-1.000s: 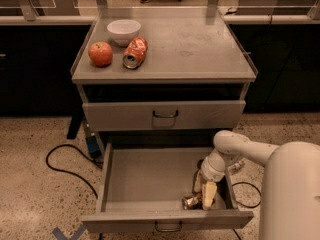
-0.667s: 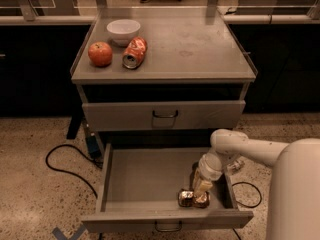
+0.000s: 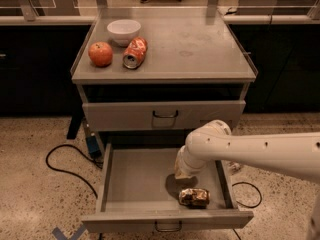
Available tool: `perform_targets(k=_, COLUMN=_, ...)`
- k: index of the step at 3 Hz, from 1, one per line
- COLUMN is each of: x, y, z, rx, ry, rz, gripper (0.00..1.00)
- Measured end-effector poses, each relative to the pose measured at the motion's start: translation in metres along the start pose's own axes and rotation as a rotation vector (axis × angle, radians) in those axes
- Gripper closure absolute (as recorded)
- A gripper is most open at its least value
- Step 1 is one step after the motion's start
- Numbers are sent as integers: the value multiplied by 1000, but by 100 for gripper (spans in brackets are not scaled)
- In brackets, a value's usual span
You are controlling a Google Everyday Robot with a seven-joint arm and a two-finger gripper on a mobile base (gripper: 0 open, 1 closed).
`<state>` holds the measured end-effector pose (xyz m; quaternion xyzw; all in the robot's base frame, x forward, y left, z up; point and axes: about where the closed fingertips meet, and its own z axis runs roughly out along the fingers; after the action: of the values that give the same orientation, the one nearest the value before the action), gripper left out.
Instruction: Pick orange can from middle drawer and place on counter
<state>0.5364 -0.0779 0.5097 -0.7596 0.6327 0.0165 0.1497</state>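
Gripper [image 3: 183,173] raised over middle drawer [image 3: 135,179], above and behind orange can [image 3: 194,197] — whether clenched or released, you cannot tell. Can lies on its side at drawer front — grasp, lift and counter [image 3: 200,49] placement not yet done.

Gripper [image 3: 183,173] raised over middle drawer [image 3: 134,178]; orange can [image 3: 194,197] lies below and in front of it.

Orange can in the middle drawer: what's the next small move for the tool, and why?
Probably ease the tool forward and down onto the orange can. The can lies on its side by the front wall of the open middle drawer, and the tool hangs just behind it, apparently not on it, so no grasp looks made yet.
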Motion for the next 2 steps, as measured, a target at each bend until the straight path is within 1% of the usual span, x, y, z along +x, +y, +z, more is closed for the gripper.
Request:
perform_targets(k=1, x=3, y=20, z=-23, rx=4, ry=50, rz=31, gripper=81)
perform_targets(k=2, x=3, y=20, z=-23, rx=4, ry=50, rz=31, gripper=58)
